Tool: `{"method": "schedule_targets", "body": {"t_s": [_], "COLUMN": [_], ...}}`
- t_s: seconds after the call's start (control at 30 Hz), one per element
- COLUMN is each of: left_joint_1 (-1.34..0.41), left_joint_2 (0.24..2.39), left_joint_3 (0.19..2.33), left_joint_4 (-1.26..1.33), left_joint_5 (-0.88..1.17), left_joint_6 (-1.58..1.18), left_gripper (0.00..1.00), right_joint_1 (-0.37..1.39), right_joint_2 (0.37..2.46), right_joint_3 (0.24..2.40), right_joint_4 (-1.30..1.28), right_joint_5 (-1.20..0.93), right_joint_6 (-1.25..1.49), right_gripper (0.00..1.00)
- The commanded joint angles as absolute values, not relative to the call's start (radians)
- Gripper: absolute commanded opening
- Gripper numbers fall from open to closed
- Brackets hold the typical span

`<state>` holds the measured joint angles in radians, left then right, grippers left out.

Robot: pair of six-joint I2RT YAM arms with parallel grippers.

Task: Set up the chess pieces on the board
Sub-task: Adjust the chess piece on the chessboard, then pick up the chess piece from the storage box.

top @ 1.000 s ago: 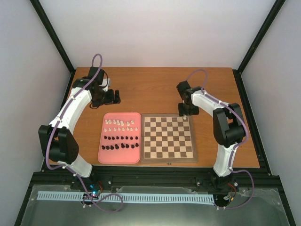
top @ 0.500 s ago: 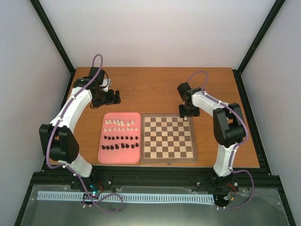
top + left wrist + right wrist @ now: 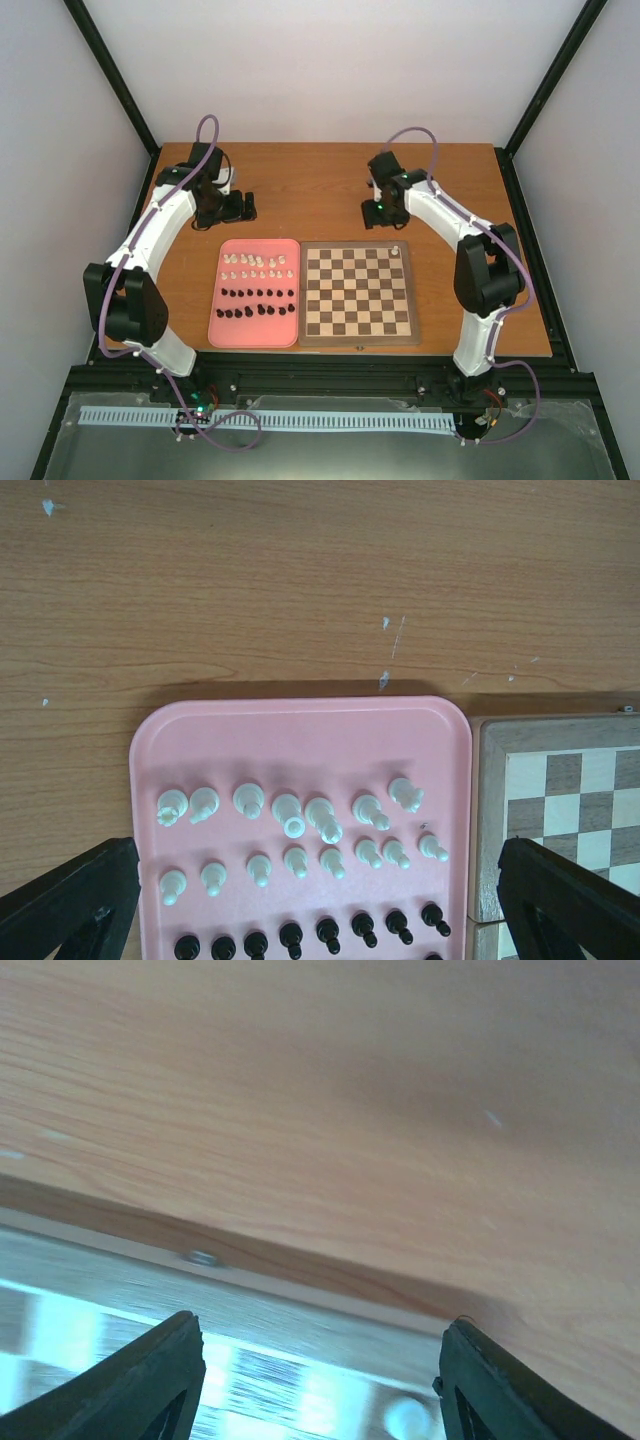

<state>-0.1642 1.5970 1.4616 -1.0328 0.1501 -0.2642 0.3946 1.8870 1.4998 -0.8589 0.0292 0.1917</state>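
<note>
The chessboard (image 3: 360, 293) lies near the near edge of the wooden table (image 3: 320, 180), and the pink tray (image 3: 222, 300) sits just beside its left edge. One white piece (image 3: 397, 250) stands on the board's far right corner square; the other squares are bare.

The remaining white pieces (image 3: 288, 813) stand on the far half of the tray in two rows, seven in the farther row and eight in the nearer. Some of them lean, and one shows its hollow top. The black pieces (image 3: 258, 303) fill the near half of the tray, also in two rows.

The right gripper (image 3: 318, 1360) hangs above bare table just beyond the board's far edge, left of the lone white piece. Its fingers (image 3: 160, 1370) are spread with nothing between them. Its camera view is blurred, showing the board's brown border and a pale round blob at the bottom.

The left gripper (image 3: 245, 206) hangs over the table beyond the tray's far edge. Its fingers (image 3: 75, 900) are spread wide and hold nothing, framing the tray's far end in the wrist view.
</note>
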Motion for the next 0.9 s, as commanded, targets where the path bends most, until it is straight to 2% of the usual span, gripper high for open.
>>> {"method": "schedule_targets", "body": {"t_s": [0.0, 0.27, 0.53, 0.77, 0.87], "left_joint_1": [-0.166, -0.165, -0.159, -0.129, -0.129], "left_joint_2": [1.609, 1.586, 1.505, 1.456, 1.453], "left_joint_3": [1.501, 1.485, 1.456, 1.424, 1.410], "left_joint_4": [-1.034, -1.033, -1.027, -1.022, -1.026], "left_joint_5": [0.155, 0.128, 0.019, 0.017, 0.021], "left_joint_6": [-0.256, -0.268, -0.316, -0.324, -0.325], "left_gripper": [1.00, 1.00, 1.00, 1.00, 1.00], "right_joint_1": [0.516, 0.712, 0.774, 0.811, 0.825], "right_joint_2": [1.937, 2.125, 2.231, 2.303, 2.326], "right_joint_3": [1.642, 1.882, 1.969, 2.046, 2.072], "right_joint_4": [-0.879, -0.922, -0.910, -0.931, -0.943], "right_joint_5": [-0.058, -0.123, -0.203, -0.238, -0.244], "right_joint_6": [0.154, 0.163, 0.150, 0.114, 0.103], "right_gripper": [0.64, 0.59, 0.57, 0.55, 0.50]}}
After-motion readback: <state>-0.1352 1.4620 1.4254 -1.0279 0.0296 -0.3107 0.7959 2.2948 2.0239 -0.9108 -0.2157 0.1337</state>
